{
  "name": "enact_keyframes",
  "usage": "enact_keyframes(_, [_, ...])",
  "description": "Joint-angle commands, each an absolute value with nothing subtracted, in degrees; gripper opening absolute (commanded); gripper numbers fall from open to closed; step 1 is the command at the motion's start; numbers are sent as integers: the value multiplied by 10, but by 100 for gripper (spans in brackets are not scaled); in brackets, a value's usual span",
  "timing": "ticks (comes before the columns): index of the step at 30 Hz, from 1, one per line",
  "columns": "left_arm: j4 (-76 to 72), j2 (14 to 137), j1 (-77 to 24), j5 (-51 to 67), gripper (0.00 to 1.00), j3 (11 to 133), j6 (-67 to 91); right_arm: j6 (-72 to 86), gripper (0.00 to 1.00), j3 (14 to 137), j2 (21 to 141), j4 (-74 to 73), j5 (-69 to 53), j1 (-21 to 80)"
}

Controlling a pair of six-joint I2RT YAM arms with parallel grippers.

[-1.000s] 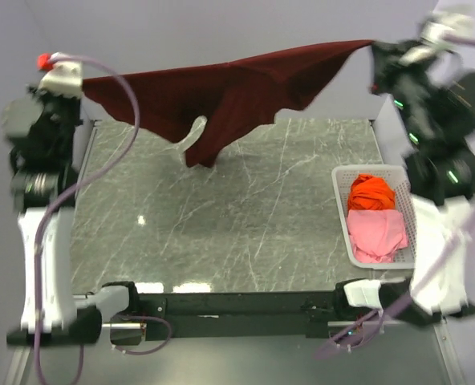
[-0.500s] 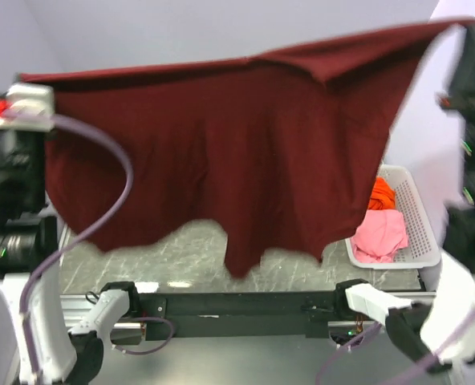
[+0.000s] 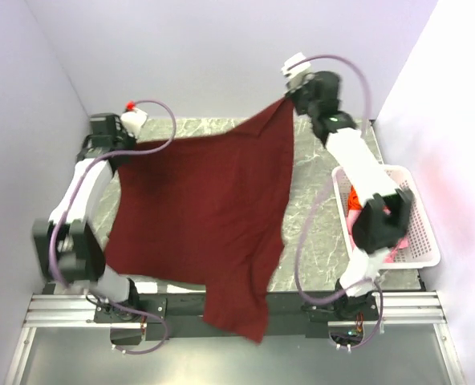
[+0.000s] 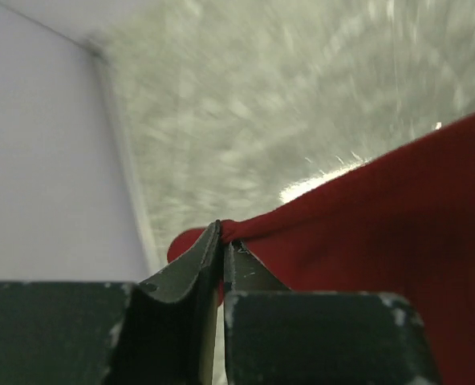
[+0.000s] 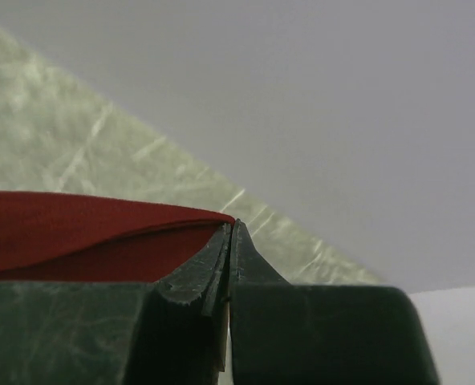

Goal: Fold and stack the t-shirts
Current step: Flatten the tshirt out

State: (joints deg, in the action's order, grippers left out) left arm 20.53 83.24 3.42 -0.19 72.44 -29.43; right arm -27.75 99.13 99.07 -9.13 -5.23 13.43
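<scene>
One dark maroon t-shirt [image 3: 205, 216], large, plain and matte, stretched as a broad sheet over the table [image 3: 322, 200]; far corners lifted, middle draped low, lowest tail hanging past the near edge in a blunt point; soft diagonal folds across the cloth, side edges wavy. Pinched at the far-left corner by the left gripper [image 3: 117, 146]; seen from the left wrist, jaws pressed together on a small red bunch of fabric, cloth widening away to the right. Pinched at the far-right corner by the right gripper [image 3: 290, 98], held higher than the left; seen from the right wrist, jaws closed tight on the very tip of the hem, cloth running off left in a taut flat band.

Counted: three shirts in all; the maroon one in the open, one bright orange t-shirt [image 3: 355, 198] and one light pink t-shirt [image 3: 398, 245] crumpled inside one basket [image 3: 426, 233] at the table's right side, both largely hidden behind the right arm [image 3: 358, 160]. Two grippers, each with two dark fingers [image 4: 181, 281].

Table grey, stone-patterned with pale veins, glossy; basket of white perforated plastic, rectangular with a rounded rim; walls [image 3: 221, 48] plain pale lilac.
</scene>
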Motion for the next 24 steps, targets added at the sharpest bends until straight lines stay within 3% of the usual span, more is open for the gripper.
enact_keyframes(1, [170, 941, 33, -17, 10, 757, -270, -329, 0, 1060, 1075, -9, -32, 141])
enact_keyframes(6, [227, 1194, 34, -31, 11, 964, -244, -368, 0, 1265, 1295, -16, 15, 156])
enact_keyframes(10, [278, 1330, 36, -42, 15, 1173, -223, -428, 0, 1344, 1394, 32, 65, 178])
enact_keyframes(11, [280, 1348, 37, -49, 19, 1196, -222, -439, 5, 1341, 1402, 51, 89, 191])
enact_keyframes(12, [282, 1373, 38, -55, 33, 1215, -221, -447, 34, 1327, 1409, 68, 97, 195])
enact_keyframes(13, [273, 1380, 39, -69, 44, 1233, -218, -462, 51, 1318, 1410, 91, 108, 200])
enact_keyframes(14, [263, 1382, 39, -81, 61, 1233, -214, -468, 69, 1309, 1407, 101, 129, 206])
enact_keyframes(17, [251, 1376, 47, -102, 82, 1242, -182, -471, 76, 1310, 1405, 88, 162, 208])
enact_keyframes(18, [256, 1361, 51, -96, 84, 1239, -164, -468, 77, 1309, 1395, 80, 183, 208])
enact_keyframes(22, [275, 1279, 82, -28, 87, 1157, -132, -412, 77, 1270, 1322, -59, 173, 205])
enact_keyframes(24, [307, 1223, 95, 61, 85, 1119, -146, -376, 77, 1220, 1258, -132, 119, 207])
